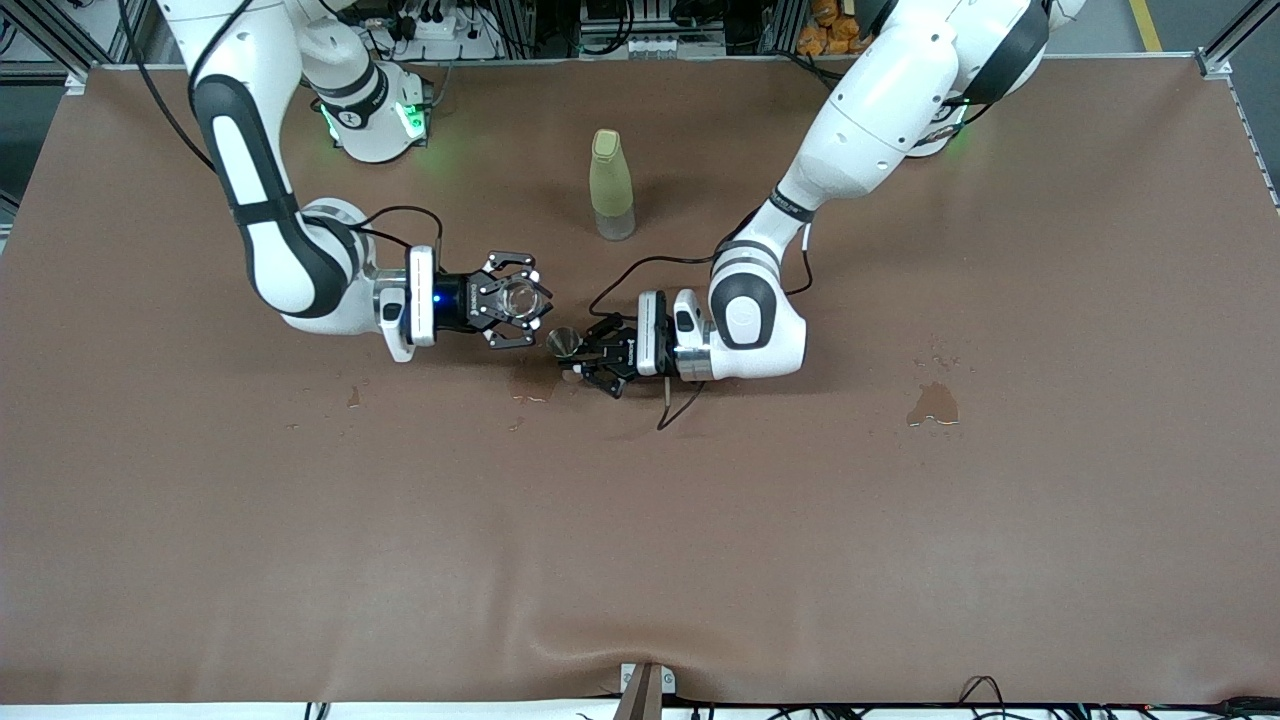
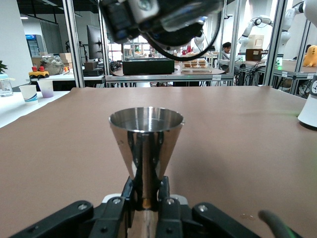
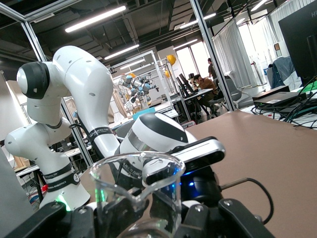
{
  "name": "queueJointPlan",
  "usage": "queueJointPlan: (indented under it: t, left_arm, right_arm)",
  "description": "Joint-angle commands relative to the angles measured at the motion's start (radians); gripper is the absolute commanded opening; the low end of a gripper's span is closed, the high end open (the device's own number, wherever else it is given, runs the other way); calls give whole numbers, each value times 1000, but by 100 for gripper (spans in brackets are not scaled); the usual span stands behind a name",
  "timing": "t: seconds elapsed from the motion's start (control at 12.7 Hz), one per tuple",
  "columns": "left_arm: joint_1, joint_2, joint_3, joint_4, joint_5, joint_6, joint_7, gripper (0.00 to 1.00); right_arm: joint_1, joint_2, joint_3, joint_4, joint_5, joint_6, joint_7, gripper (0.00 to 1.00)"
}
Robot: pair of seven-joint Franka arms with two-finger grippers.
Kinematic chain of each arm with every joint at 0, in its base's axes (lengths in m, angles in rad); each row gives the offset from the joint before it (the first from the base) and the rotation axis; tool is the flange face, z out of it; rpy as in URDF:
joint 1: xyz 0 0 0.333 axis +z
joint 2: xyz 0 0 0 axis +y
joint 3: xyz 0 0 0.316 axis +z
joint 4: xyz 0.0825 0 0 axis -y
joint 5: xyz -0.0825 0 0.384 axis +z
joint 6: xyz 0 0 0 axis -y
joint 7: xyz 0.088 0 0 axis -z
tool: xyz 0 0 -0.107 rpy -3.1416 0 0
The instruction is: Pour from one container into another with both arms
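Near the middle of the desk [image 1: 900,560], the two arms meet with their hands almost nose to nose. The right gripper [image 1: 527,300] has its jaws clenched on the little glass cup [image 1: 521,298]. The left gripper [image 1: 585,358] has its jaws clenched on the thin waist of the shiny metal measuring cup [image 1: 564,343].

What matters most is how the two cups sit next to each other. The glass cup is up in the air and leans a little toward the front camera, with its open mouth facing up. It is just beside the metal cup, on the side toward the right arm's end of the desk. In the left wrist view, the right gripper [image 2: 158,22] hangs higher than the metal cup's [image 2: 146,144] open mouth. So the glass cup looks to be above the metal one, but not right over it yet. The two cups are close and do not touch.

The metal cup stands straight, with its wide round mouth up and ready to catch. I think the glass cup has to come a bit more over that mouth. Then it must tip further toward the front camera's side of the desk. If it tips too soon, the pour could land on the desk.

A tall yellow-green bottle [image 1: 611,185] stands well apart, farther from the front camera than both hands. Some wet spots [image 1: 933,405] show on the desk.
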Motion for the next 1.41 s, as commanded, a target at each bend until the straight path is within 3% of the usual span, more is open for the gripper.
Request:
queueJointPlan:
  t: [0.0,0.71,1.33]
  left_arm:
    - [-12,7,8,18,-32,8,18,0]
    - [-16,7,10,17,-54,10,16,0]
    - [-15,7,10,12,-54,8,18,0]
  right_arm:
    - [41,-35,-8,-53,63,15,-12,0]
    - [99,-34,41,-93,182,40,-16,0]
    - [99,-37,67,-104,192,60,150,0]
